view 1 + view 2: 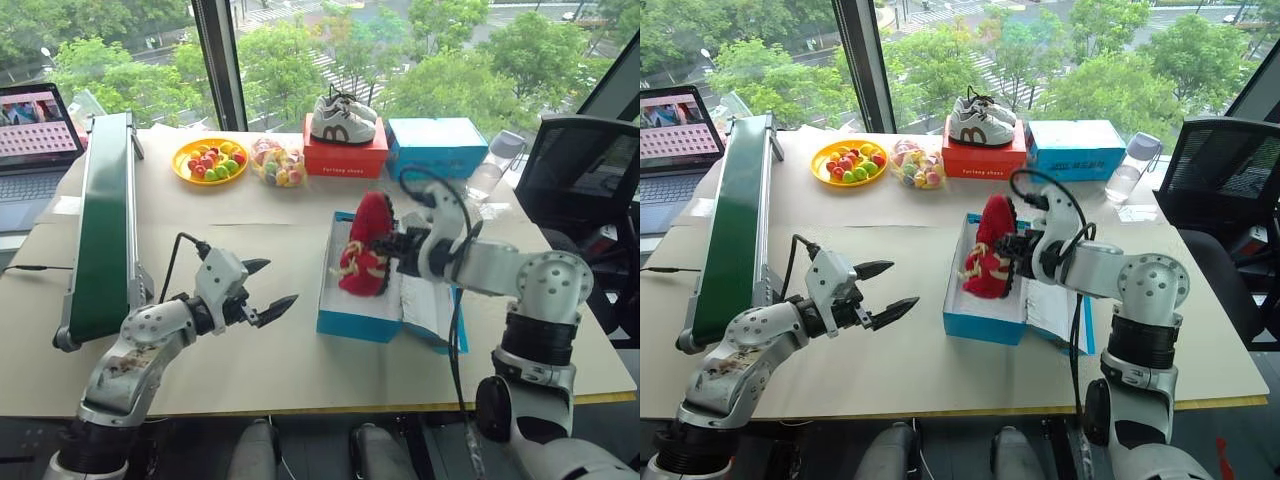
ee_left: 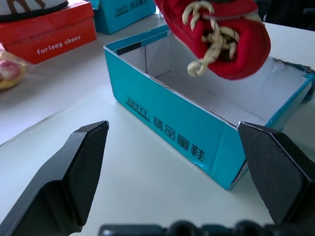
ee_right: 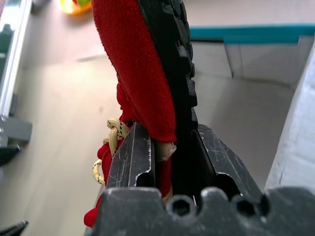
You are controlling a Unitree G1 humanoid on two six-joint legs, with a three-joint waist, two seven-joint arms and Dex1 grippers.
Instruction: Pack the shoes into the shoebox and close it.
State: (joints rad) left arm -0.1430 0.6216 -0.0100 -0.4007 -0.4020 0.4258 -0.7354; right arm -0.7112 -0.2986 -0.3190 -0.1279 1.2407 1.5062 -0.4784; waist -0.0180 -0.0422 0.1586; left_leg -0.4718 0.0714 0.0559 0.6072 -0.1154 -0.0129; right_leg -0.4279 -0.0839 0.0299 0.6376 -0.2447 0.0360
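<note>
We see a small red fuzzy shoe [image 1: 368, 245] with cream laces, held on edge above the open blue shoebox [image 1: 358, 318], toe down, so it can likely be lowered straight into the white interior. The right gripper [image 3: 170, 147] is clamped on it, one finger on the red upper and one against the black sole. The box sits near the middle of the table [image 1: 250, 240], its lid [image 1: 434, 310] folded out flat to the right, leaving the opening clear. The left gripper [image 1: 268, 290] hangs to the box's left with fingers spread wide and nothing between them, well apart from the box. No second shoe lies inside; the held shoe and the arm hide only part of the interior.
</note>
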